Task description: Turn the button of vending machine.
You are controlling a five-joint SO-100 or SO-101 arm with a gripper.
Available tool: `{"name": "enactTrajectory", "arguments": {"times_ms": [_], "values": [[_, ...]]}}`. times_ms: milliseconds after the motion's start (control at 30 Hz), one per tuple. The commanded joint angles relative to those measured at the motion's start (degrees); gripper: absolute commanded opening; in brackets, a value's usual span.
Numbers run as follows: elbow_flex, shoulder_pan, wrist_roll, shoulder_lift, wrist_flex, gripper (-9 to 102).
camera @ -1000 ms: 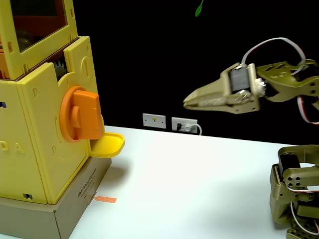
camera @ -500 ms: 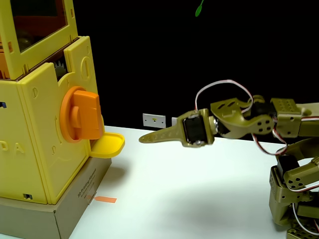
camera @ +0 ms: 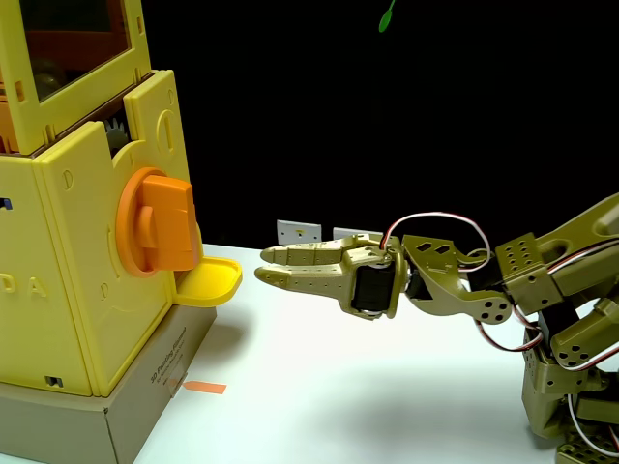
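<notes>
The yellow vending machine (camera: 68,280) fills the left of the fixed view, with an orange-tinted window on top and a grey cardboard base. Its button (camera: 160,235), a big orange knob with a thick bar standing upright across its face, sits on the side facing the arm. My olive-green gripper (camera: 263,265) points left at it, a short gap away and slightly lower than the knob, level with the yellow tray (camera: 211,280). The fingers are a little apart with nothing between them.
A small orange tape strip (camera: 204,388) lies on the white table near the machine's base. Wall sockets (camera: 300,234) sit at the table's back edge. The arm's base (camera: 571,387) stands at the right. White tabletop stretches between arm and machine.
The gripper has dropped from high on the right and reached left toward the knob, rolling so both fingers show. The knob has not turned.
</notes>
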Motion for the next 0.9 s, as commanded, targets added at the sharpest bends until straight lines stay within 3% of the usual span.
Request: {"name": "enactTrajectory", "arguments": {"times_ms": [0, 267, 567, 867], "values": [[-3.34, 1.49, -1.23, -3.69, -4.66, 21], [-11.51, 5.89, -2.81, -16.44, -4.13, 27], [-21.53, 12.04, 1.67, -26.89, 3.96, 32], [-29.00, 13.27, 3.08, -32.17, 4.57, 32]]}}
